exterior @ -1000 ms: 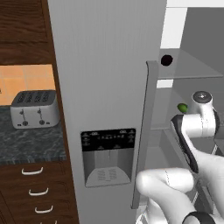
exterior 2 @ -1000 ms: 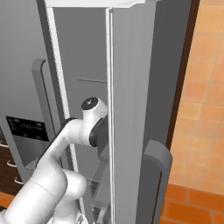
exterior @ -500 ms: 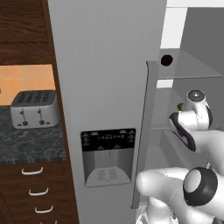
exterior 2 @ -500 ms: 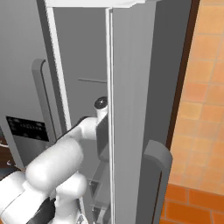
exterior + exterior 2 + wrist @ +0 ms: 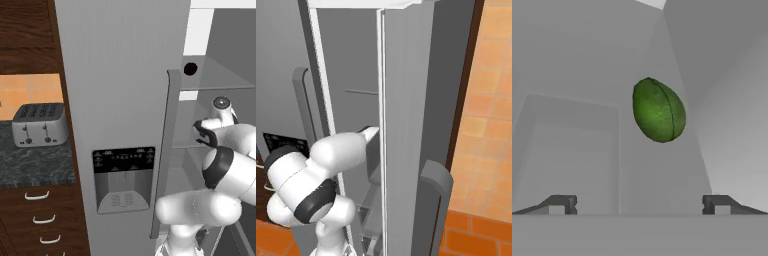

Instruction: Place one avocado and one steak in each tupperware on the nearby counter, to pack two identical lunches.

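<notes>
1. Hand view: the avocado (image 5: 658,110) lies ahead on a pale grey fridge shelf (image 5: 572,150), apart from the gripper (image 5: 639,204), whose two dark fingertips (image 5: 561,204) stand wide and released, holding nothing.
2. Left base view: the arm (image 5: 227,150) reaches into the open fridge (image 5: 120,75); a toaster (image 5: 39,124) sits on the counter (image 5: 35,162).

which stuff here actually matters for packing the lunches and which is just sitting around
For the job:
- avocado, ahead of the gripper, whose fingers stand wide apart and hold nothing
- counter, though no tupperware or steak is to be seen on this stretch

Just there:
- toaster on the counter
- fridge water dispenser
- dark round thing on a fridge shelf
- cabinet drawers
</notes>
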Tool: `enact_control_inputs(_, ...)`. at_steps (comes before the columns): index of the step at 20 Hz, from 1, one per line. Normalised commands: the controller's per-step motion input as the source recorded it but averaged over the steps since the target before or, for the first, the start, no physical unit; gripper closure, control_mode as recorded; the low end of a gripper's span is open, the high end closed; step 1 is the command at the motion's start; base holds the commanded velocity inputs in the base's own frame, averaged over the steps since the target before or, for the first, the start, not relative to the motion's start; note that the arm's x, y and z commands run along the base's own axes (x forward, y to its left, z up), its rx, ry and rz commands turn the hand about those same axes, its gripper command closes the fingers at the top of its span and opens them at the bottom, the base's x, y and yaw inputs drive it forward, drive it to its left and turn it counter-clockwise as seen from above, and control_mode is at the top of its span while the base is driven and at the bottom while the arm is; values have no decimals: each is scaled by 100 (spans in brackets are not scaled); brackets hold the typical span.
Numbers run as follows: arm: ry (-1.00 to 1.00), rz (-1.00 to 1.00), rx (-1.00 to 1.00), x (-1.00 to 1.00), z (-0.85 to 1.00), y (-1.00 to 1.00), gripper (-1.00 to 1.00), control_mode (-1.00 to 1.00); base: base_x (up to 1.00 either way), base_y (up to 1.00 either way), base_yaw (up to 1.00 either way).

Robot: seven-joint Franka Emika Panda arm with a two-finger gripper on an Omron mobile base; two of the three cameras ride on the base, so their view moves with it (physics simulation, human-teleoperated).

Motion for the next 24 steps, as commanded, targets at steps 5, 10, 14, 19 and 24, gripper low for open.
enact_control_inputs(5,0,0,0,55,-12,-23,-100,-100,0,0,0)
enact_control_inputs(10,0,0,0,55,-24,-29,-100,-100,0,0,0)
enact_control_inputs(14,0,0,0,55,-25,-40,-100,-100,0,0,0)
enact_control_inputs(19,0,0,0,40,-29,-37,-100,-100,0,0,0)
enact_control_inputs(24,0,2,0,2,-41,-56,-100,-100,0,0,0)
